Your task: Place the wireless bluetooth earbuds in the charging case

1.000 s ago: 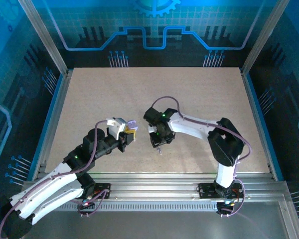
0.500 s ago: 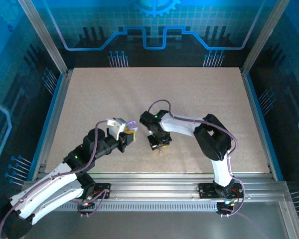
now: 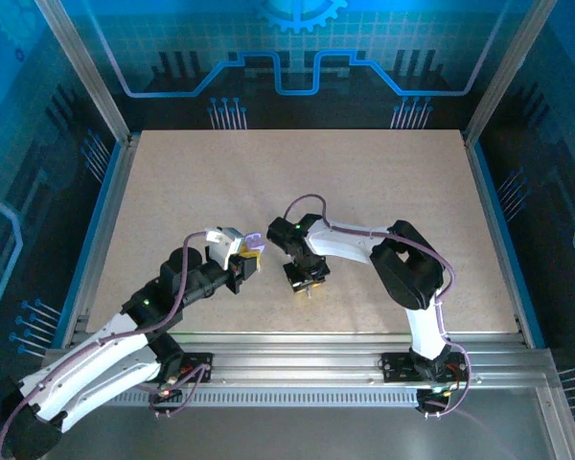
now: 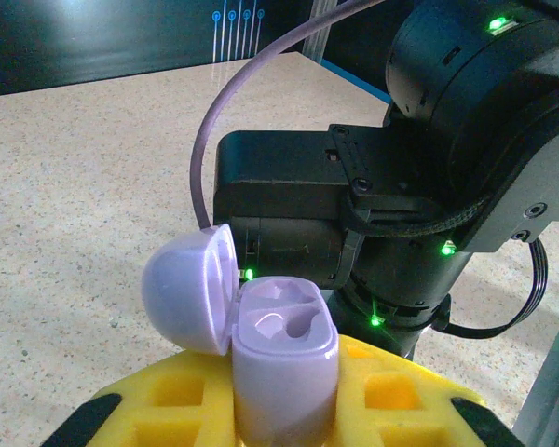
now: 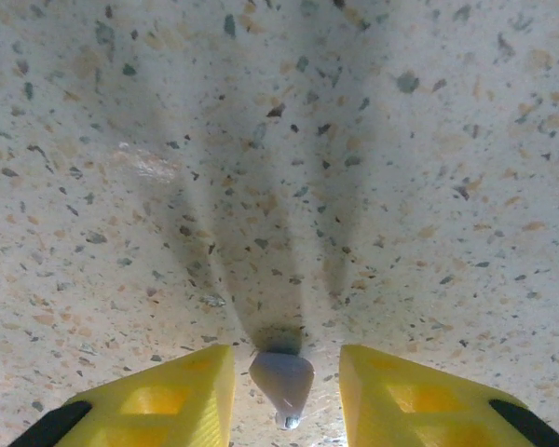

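— Since one second ago the elbow of the right arm is drawn in toward the middle, while the right gripper point(image 3: 307, 276) is kept low over nearly the same spot. Why is it held there?

— Because an earbud point(image 5: 281, 377), pale lavender, is found between its yellow fingers point(image 5: 168, 396). It appears to rest tip-down on the table point(image 3: 383, 192). A gap is seen on each side of it, so the jaws are apart and nothing is grasped yet.

— And the charging case point(image 4: 281, 358)?

— It is clenched upright in the left gripper point(image 4: 284, 410), near the right gripper and to its left. Its lid point(image 4: 188, 291) is hinged back and both wells are seen empty, so it is judged that the case is offered as a steady target.

— What is asked next?

— It is judged that the jaws must be closed squarely on the earbud, since so small and smooth a piece can be squeezed out sideways.
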Robot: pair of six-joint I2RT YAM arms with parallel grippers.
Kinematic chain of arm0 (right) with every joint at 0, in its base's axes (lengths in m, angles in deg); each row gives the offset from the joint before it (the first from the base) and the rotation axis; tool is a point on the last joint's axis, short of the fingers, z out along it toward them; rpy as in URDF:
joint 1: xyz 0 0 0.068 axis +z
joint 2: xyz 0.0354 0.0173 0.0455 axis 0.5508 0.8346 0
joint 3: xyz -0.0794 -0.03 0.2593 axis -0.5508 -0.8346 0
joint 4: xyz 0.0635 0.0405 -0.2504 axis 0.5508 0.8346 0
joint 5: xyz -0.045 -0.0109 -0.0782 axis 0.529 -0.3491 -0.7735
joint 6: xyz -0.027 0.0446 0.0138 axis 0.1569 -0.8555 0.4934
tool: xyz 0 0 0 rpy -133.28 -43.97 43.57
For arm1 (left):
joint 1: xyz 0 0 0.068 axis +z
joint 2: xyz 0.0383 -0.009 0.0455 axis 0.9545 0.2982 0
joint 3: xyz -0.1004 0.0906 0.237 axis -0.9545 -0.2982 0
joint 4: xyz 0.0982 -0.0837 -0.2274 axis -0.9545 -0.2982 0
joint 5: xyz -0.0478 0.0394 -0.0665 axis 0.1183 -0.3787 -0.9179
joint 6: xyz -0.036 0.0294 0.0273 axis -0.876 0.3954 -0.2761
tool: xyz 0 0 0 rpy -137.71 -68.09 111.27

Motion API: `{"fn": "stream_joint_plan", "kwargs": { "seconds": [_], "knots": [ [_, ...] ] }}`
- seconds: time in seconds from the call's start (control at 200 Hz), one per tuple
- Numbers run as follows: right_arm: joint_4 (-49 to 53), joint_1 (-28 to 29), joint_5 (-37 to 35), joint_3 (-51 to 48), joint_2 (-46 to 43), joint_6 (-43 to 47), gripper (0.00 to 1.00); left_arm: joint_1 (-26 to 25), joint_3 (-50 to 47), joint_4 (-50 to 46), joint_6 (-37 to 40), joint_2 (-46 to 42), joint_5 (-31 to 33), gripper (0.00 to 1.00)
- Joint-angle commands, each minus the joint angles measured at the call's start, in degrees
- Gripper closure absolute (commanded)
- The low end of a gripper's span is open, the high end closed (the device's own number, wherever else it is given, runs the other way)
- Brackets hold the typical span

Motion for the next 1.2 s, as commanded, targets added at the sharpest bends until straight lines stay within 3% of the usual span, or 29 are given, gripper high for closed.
{"fn": "stream_joint_plan", "kwargs": {
  "seconds": [0.0,0.765,1.196],
  "knots": [
    [2.0,1.0,0.0,0.2,1.4,-0.8,0.67,0.2,0.5,-0.2,0.1,-0.4,0.7,0.80],
    [-0.4,1.2,-1.2,-2.3,1.3,-1.5,0.79,0.2,1.0,0.1,0.3,1.5,-0.2,0.80],
    [-0.3,-2.4,-4.8,-3.5,-15.3,-4.5,0.80,0.1,-0.6,8.5,0.3,9.2,-5.0,0.80]
  ]
}}
